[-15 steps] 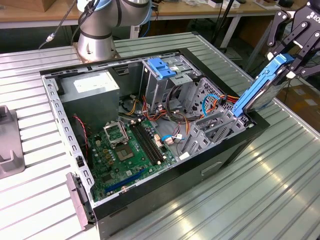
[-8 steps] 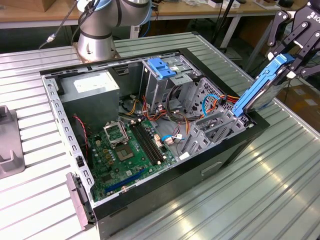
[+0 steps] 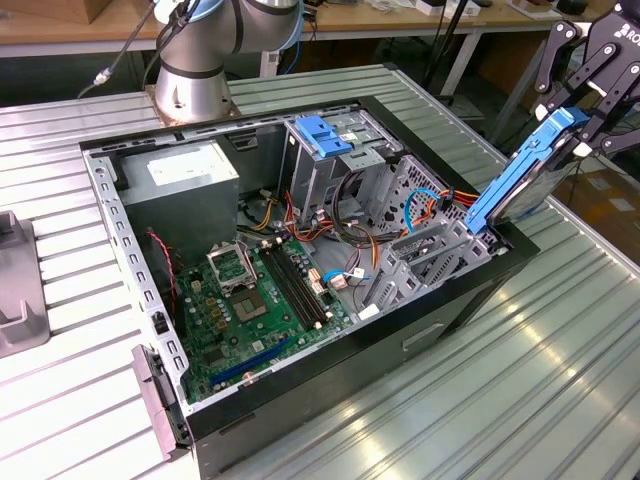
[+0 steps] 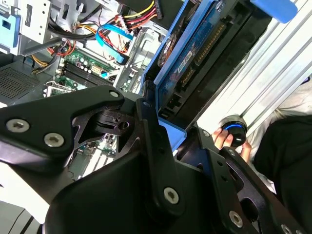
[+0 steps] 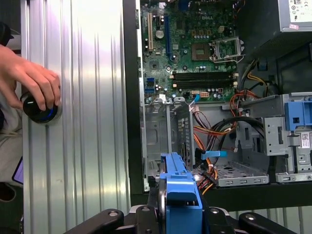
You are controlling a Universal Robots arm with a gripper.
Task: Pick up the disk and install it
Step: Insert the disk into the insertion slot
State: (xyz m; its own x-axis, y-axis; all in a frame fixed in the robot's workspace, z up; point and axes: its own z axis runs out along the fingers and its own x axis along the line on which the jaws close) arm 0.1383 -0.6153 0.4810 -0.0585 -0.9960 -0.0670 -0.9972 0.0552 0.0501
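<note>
The disk [image 3: 522,185], a grey drive with blue side rails, hangs tilted on edge over the rim of the open computer case [image 3: 128,262] on the exterior view's right. My gripper [image 3: 578,128] is shut on its upper end. The disk's lower end sits just above the grey drive cage [image 3: 430,262]. The second wrist view has the disk's circuit-board side [image 4: 195,46] running away from my black fingers [image 4: 153,129]. In the first wrist view a blue rail [image 5: 178,187] stands up between the gripper's links, with the empty metal bays [image 5: 239,171] beyond it.
Inside the case lie the green motherboard [image 3: 250,300], a grey power supply [image 3: 180,180], a blue-tabbed bay [image 3: 325,135] and bundles of coloured cables [image 3: 440,205]. A person's hand [image 5: 34,80] rests on a round knob [image 5: 41,109] on the ribbed metal table [image 3: 560,330]. The arm's base [image 3: 195,80] stands behind the case.
</note>
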